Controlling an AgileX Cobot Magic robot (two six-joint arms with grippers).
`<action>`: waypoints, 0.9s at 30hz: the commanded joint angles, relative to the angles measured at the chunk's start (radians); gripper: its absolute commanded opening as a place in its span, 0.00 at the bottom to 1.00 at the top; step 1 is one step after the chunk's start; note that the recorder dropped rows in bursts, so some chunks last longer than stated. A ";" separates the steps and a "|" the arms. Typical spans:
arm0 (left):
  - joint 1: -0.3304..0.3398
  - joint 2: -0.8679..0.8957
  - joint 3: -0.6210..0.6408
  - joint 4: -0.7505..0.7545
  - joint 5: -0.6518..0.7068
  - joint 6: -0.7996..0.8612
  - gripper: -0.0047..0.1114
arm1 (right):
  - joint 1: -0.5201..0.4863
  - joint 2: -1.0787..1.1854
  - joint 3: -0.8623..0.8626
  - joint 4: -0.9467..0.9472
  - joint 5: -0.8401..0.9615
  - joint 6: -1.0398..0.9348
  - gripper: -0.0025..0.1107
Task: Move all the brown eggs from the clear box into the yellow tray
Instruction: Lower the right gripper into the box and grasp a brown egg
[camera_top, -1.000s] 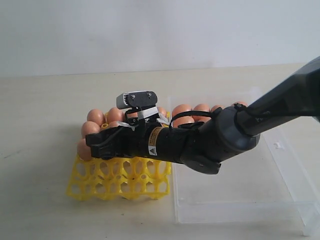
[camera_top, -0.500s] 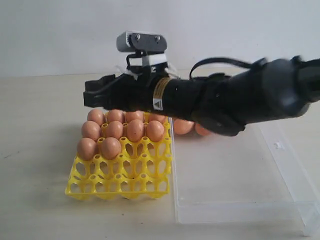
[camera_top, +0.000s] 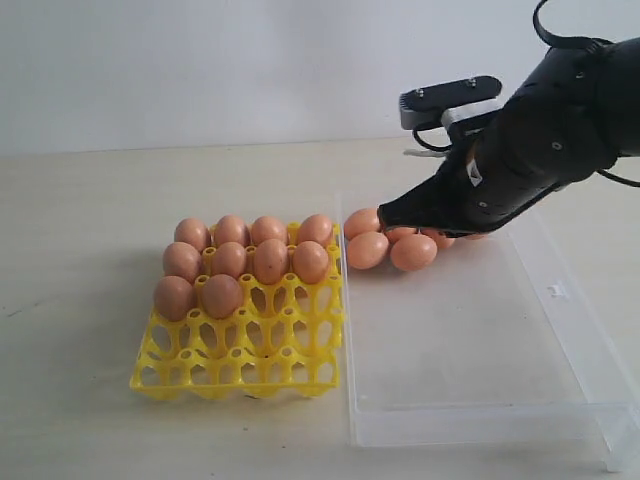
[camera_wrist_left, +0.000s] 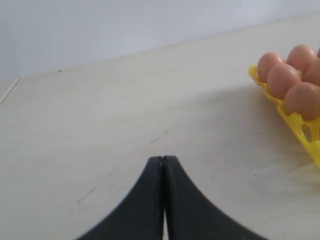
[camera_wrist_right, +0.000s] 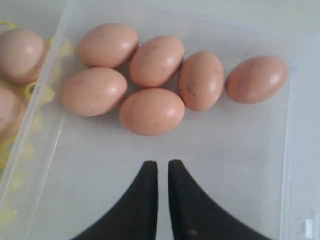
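Six brown eggs (camera_wrist_right: 152, 111) lie clustered at the far left corner of the clear box (camera_top: 480, 400); they are also visible in the exterior view (camera_top: 367, 250). Several more eggs (camera_top: 270, 260) fill the far rows of the yellow tray (camera_top: 240, 365). My right gripper (camera_top: 385, 218) hovers over the box just in front of the cluster. Its jaws (camera_wrist_right: 160, 164) are drawn together to a thin slit with nothing between them. My left gripper (camera_wrist_left: 163, 159) is shut and empty over bare table, to the left of the tray (camera_wrist_left: 300, 125) and its eggs (camera_wrist_left: 283, 80).
The box lies right against the tray's right side. Its near half holds no eggs. The tray's two front rows are empty cups with pegs. A small latch tab (camera_top: 556, 291) sits on the box's right wall.
My right arm has lifted off the tray and swung right to above the box's eggs. Its jaws have narrowed from wide open to almost touching.
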 joint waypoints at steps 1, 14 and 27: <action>0.002 -0.006 -0.004 -0.008 -0.009 -0.005 0.04 | -0.085 0.049 -0.003 0.161 -0.032 0.028 0.28; 0.002 -0.006 -0.004 -0.008 -0.009 -0.005 0.04 | -0.153 0.204 -0.116 0.026 -0.175 0.040 0.48; 0.002 -0.006 -0.004 -0.008 -0.009 -0.005 0.04 | -0.157 0.369 -0.339 0.028 -0.003 -0.138 0.48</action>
